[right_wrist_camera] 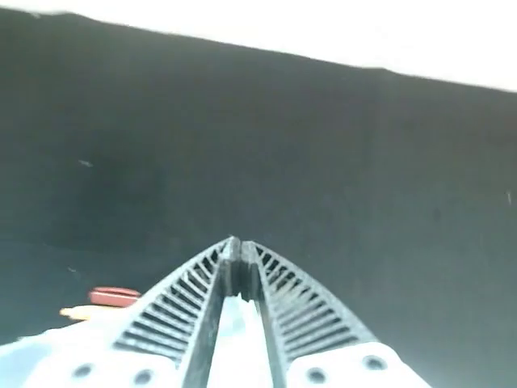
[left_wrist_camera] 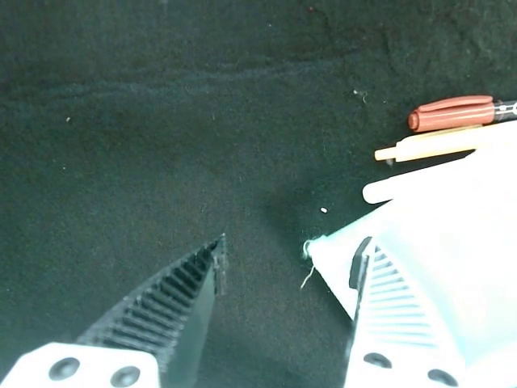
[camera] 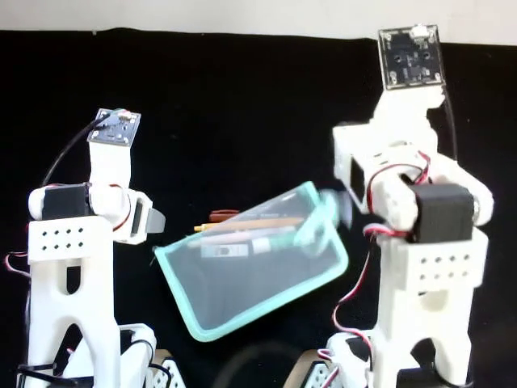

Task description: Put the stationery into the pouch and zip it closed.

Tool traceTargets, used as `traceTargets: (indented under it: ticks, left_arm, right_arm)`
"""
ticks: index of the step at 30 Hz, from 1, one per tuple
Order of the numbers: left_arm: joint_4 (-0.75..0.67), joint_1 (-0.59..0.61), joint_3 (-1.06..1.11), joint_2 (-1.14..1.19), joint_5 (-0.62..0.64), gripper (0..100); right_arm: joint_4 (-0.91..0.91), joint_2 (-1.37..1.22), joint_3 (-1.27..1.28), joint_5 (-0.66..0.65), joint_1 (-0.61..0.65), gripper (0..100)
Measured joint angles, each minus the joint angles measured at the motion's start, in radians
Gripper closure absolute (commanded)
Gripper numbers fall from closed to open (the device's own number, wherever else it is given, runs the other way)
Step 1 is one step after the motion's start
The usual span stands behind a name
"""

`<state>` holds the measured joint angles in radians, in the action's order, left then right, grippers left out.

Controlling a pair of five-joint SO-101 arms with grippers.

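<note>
The marker [left_wrist_camera: 452, 113] and pens [left_wrist_camera: 436, 147] pass out of sight at the pouch [left_wrist_camera: 452, 234], itself cut off by the picture's edge. At the pouch's raised corner, the right gripper [camera: 333, 212] is blurred.

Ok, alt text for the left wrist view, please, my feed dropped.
The left gripper is open over the black cloth, a corner of the pale pouch lying in the gap beside one finger. Beyond it, the ends of a red-brown pen, a cream pen and a white stick show past the pouch's edge.
</note>
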<state>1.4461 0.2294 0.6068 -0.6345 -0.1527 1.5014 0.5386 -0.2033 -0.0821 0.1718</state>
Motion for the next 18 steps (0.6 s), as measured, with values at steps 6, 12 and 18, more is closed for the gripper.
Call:
traceTargets:
  ticks: [6,12,18]
  left_arm:
    - [0.0,0.0,0.0,0.0,0.0,73]
    - [0.0,0.0,0.0,0.0,0.0,73]
    - [0.0,0.0,0.0,0.0,0.0,73]
  right_arm:
    - [0.077,0.002,-0.14,0.002,0.057,98.9]
    - [0.147,0.002,0.017,-0.028,0.058,94.4]
    - [0.107,0.0,0.344,-0.037,0.034,90.6]
